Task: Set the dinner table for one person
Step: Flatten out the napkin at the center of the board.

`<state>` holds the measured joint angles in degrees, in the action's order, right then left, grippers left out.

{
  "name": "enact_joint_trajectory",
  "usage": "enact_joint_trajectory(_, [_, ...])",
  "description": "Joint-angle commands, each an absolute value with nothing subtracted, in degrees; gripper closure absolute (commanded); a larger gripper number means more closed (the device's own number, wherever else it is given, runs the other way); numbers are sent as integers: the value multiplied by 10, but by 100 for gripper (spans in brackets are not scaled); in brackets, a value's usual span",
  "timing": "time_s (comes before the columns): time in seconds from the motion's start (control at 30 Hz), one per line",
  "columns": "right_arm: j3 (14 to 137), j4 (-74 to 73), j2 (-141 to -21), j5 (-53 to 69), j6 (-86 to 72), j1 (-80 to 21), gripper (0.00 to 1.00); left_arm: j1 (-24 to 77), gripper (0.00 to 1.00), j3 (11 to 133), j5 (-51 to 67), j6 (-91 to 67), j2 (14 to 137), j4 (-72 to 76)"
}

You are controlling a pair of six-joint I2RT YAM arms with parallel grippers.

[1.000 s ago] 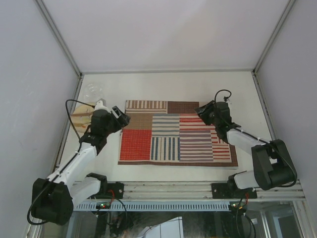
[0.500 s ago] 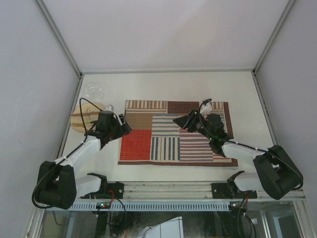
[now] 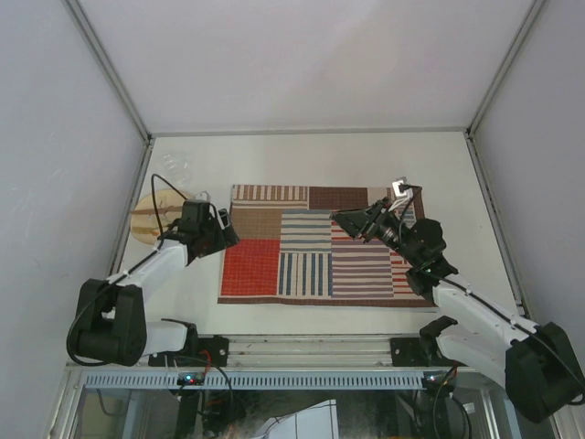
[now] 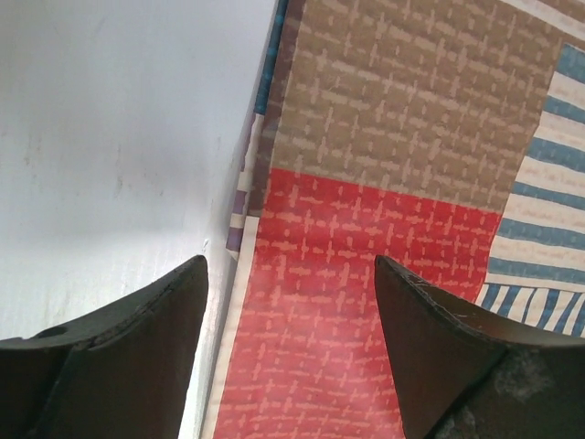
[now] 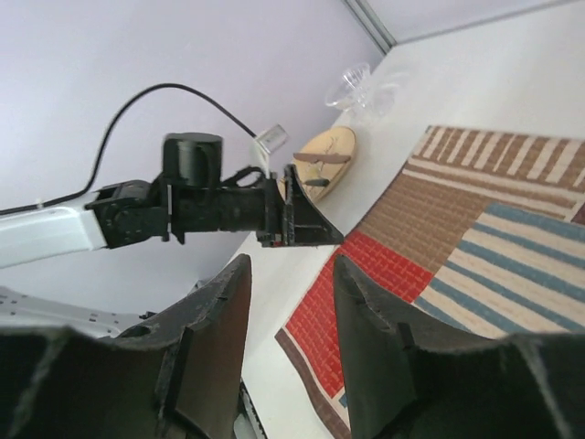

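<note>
We see one matte white counter [image 3: 302,160], rectangular and edged with aluminium rails, filling the middle of the top view. One woven patchwork placemat [image 3: 324,245] lies flat at its centre, in blocks of red, brown and blue stripes. At the left of the frame sit one round pale wooden plate [image 3: 154,219] and, above it, one clear glass vessel [image 3: 174,167]. Our left hand [image 3: 227,227] hangs over the mat's left edge, jaws spread and empty. Our right hand [image 3: 343,220] is over the mat's upper right, fingers parted with nothing between them.
</note>
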<state>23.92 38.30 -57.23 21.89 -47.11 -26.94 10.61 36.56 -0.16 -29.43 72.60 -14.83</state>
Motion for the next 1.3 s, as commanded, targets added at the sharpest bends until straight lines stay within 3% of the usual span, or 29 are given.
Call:
enact_joint_trajectory(0.0, [227,366,-520,245,-454,-252,59,102,23,375,17,-295,752,-113])
enact_joint_trajectory(0.33, [212,346,-461,285,-466,-222,59,103,23,380,22,-291,797,-91])
enact_joint_trajectory(1.27, [198,400,-524,258,-504,-221,60,102,24,380,78,-282,818,-67])
